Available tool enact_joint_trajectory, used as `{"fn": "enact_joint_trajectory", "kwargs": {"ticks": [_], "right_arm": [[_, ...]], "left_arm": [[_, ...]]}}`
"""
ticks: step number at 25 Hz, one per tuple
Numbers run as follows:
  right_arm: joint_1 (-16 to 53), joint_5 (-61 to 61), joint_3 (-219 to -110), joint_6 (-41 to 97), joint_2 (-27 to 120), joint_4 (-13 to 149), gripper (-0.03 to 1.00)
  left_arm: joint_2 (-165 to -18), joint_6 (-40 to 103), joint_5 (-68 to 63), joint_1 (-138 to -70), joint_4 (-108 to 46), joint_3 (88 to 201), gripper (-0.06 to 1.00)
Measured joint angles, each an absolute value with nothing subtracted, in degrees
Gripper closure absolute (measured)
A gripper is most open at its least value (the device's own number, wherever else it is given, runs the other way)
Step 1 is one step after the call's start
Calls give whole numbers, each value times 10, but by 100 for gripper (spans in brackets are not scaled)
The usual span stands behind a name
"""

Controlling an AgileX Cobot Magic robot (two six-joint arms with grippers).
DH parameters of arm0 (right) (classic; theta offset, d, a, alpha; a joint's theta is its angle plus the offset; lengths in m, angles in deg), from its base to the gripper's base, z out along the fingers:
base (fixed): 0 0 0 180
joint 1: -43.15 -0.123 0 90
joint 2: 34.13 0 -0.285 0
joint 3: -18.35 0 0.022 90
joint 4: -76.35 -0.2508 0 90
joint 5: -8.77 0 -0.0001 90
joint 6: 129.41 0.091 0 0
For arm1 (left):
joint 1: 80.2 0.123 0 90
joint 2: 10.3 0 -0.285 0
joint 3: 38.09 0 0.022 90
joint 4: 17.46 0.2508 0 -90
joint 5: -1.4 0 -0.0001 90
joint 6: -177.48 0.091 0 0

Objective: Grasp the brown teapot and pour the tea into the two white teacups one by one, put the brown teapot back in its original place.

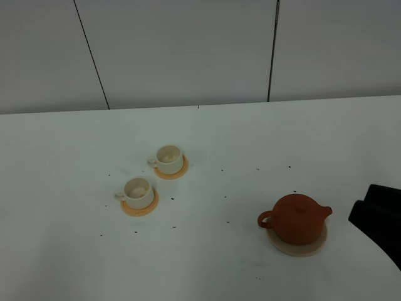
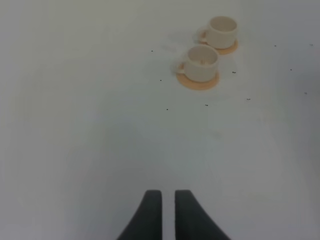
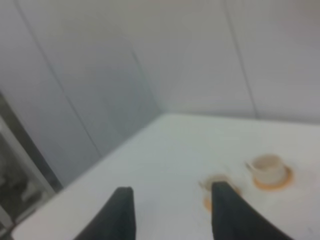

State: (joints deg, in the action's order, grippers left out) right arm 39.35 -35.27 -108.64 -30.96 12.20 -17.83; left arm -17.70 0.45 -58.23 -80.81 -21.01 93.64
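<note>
While the teapot (image 1: 296, 219) sits upright on its tan coaster (image 1: 299, 250) at the right of the white table (image 1: 62, 251) in the high view, its loop handle turns toward the cups and its spout toward the dark bulk of the right arm (image 1: 379, 219). That arm is near the teapot at the picture's edge and does not touch it. Well apart to the left, the near cup (image 1: 138, 190) and the far cup (image 1: 169, 158) stand upright on orange coasters (image 1: 141, 211), their small handles pointing left.

From the left wrist, the left gripper (image 2: 168, 192) hangs over bare table with its black fingers (image 2: 152, 210) almost together, only a thin slit between them, and holds nothing. Both cups (image 2: 204, 62) lie well beyond it on their coasters (image 2: 197, 84).

From the right wrist, blurred, the right gripper (image 3: 172, 190) has its fingers (image 3: 124, 205) partly open and empty. One cup (image 3: 267, 167) shows clearly past them, and the other is partly hidden behind a finger.
</note>
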Motion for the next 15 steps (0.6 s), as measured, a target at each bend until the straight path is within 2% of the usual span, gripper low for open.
{"fn": "enact_joint_trajectory", "kwargs": {"ticks": [8, 15], "right_arm": [[394, -319, -1174, -188, 295, -18, 62], [394, -210, -1223, -128, 360, 67, 62]], "left_arm": [[-177, 5, -582, -808, -210, 936, 80], [-177, 4, -582, -808, -210, 936, 80]]}}
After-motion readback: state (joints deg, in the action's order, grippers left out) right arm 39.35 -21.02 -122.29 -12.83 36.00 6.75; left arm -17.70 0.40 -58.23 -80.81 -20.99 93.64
